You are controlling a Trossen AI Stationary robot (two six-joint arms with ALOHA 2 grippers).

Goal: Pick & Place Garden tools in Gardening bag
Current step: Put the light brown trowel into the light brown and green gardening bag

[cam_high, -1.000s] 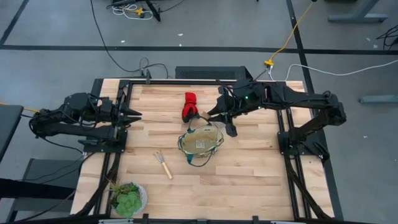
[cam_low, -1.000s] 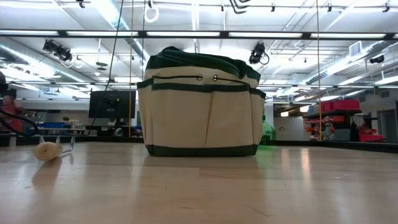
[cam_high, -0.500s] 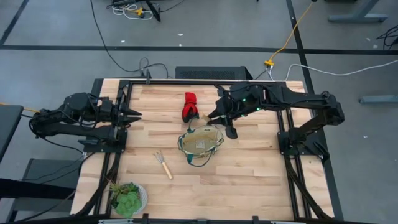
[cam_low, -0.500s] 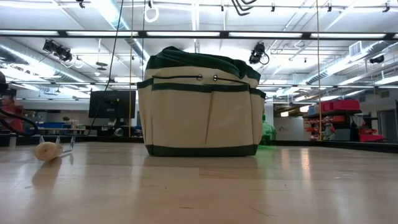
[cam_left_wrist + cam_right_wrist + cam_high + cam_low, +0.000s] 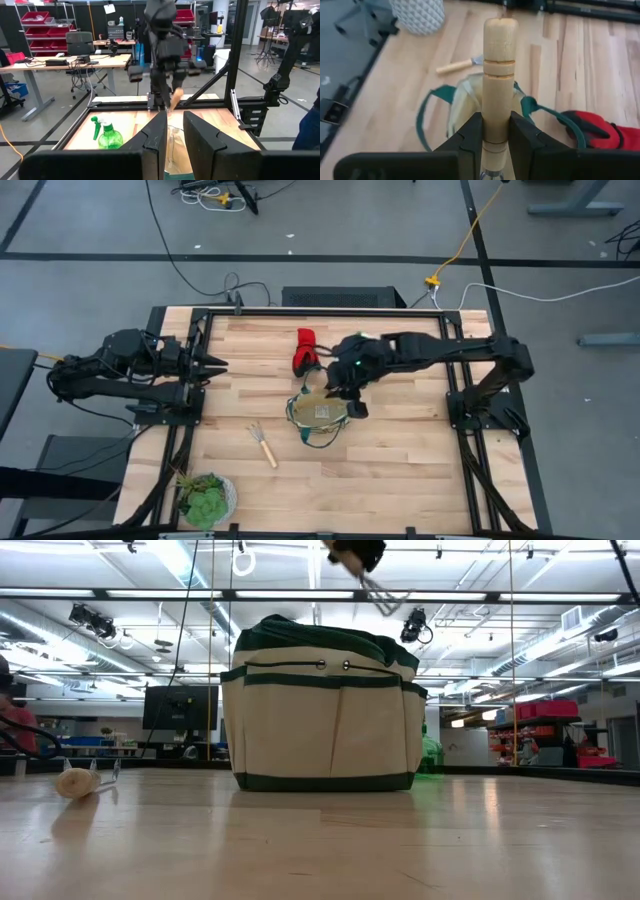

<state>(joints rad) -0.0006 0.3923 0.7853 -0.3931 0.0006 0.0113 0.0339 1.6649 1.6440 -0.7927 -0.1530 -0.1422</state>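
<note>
One hand rake (image 5: 498,80), pale wood handle, clamped betw. the two dark fingers of the right gripper (image 5: 496,134); handle end points away from the wrist, prongs trail back under it, out of the wrist view. Low view shows metal tines (image 5: 381,595) hanging down from the gripper's underside, above the bag top. Held lengthwise w/ tines down, prob. so it can drop straight in.

Gardening bag (image 5: 322,411), tan w/ dark green rim and loop handles: directly below the right gripper (image 5: 345,380), mouth up, upright on the table (image 5: 400,470). The rake is not yet inside; it hangs clear above the rim. Est. step: carry over the opening, lower and release still to do.

Glove bundle (image 5: 304,350), red/black: just beside the right gripper on its far side, near the bag, still on the table.

Second hand rake (image 5: 263,444): lying flat beyond the bag from the right gripper, well apart, not bagged.

Spray bottle (image 5: 109,136), green w/ white nozzle: seen from the left wrist view and, partly behind the bag, in the low view, standing ahead of the left fingers, exact spot on the table unclear.

Left gripper (image 5: 213,366): parked at its own table edge, fingers narrow w/ a slim gap, holding nothing, well apart from all the tools.

Potted plant (image 5: 205,498): near table corner, not a task item.
</note>
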